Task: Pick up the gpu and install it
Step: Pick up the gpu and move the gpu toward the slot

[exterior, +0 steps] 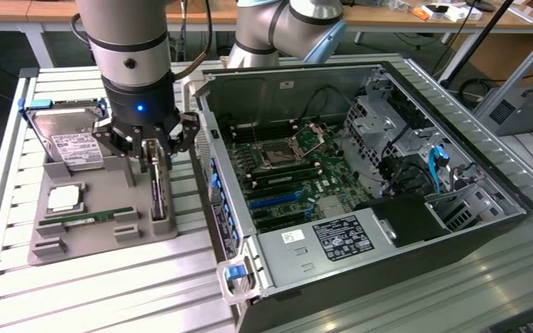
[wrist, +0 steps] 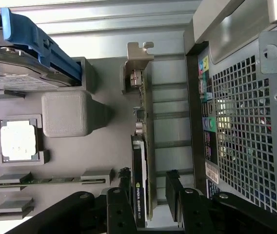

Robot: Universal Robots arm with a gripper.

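my jaws are spread on either side of the gpu (wrist: 143, 141), which stands on edge in its slot in the grey tray (exterior: 100, 239) beside the computer case (exterior: 276, 253), and i judge an off-centre squeeze could tilt it and jam it there.

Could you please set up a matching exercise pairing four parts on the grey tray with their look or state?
A. gpu
B. hard drive
C. processor
D. memory stick

1. long, narrow, on edge in two small holders
2. blue frame at one end
3. standing on edge under the gripper
4. silver square in a square recess

Pairs: A-3, B-2, C-4, D-1
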